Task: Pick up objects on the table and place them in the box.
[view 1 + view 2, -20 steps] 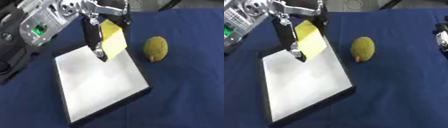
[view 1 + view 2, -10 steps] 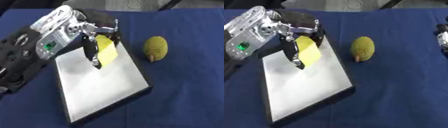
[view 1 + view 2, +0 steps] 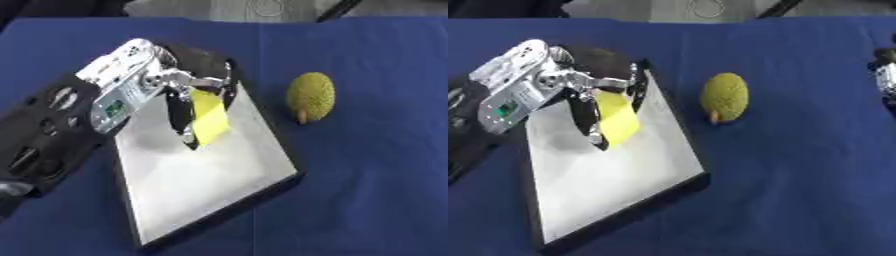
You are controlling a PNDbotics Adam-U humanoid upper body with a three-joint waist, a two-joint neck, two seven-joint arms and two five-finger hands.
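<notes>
My left hand [image 3: 153,87] reaches in from the left and hangs over the far part of the box [image 3: 219,185], a shallow black-rimmed tray with a pale floor. Its fingers are curled round a chunky yellow block [image 3: 208,116], held upright just above the box floor. A green bumpy oval fruit [image 3: 311,95] with a short stem lies on the blue cloth to the right of the box. A small part of my right hand [image 3: 884,70] shows at the right edge of the right eye view; its fingers cannot be made out.
A blue cloth [image 3: 376,190] covers the table. Bare cloth lies to the right of the box and in front of it. The table's far edge runs along the top of the views.
My left hand has moved toward me and lower over the box, carrying the yellow block with it. The fruit stays put, allowing for a camera shift.
</notes>
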